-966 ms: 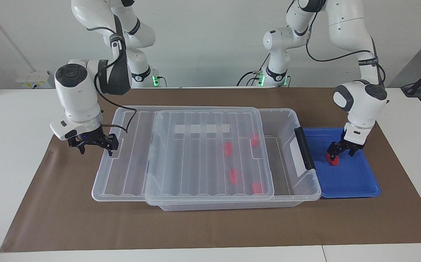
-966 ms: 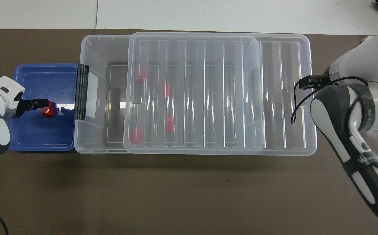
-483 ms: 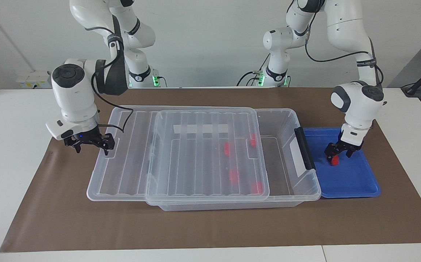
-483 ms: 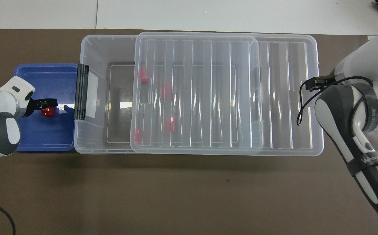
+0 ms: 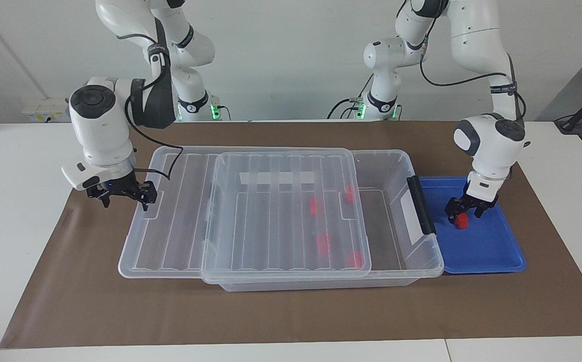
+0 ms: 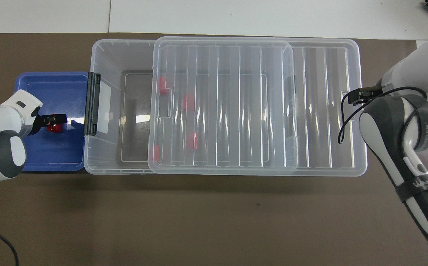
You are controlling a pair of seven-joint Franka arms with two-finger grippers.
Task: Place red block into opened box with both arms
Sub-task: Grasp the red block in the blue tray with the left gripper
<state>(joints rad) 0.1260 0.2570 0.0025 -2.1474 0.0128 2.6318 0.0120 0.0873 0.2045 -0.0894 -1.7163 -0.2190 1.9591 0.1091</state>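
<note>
Over the blue tray (image 5: 492, 251), my left fingers (image 5: 464, 213) straddle the red block (image 5: 462, 221) — light, rigid, slippery; whether they grip it I cannot tell — right fingers (image 5: 122, 196) open.

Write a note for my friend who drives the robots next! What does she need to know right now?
Left gripper: down at the red block in the blue tray, beside the box's handle end.
Right gripper: open, at the lid's end toward the right arm's end of the table.
Done: the lid is slid partly off, so the box is open beside the tray. Four other red blocks lie inside.
Left: lift the tray's block and put it into the box.
</note>
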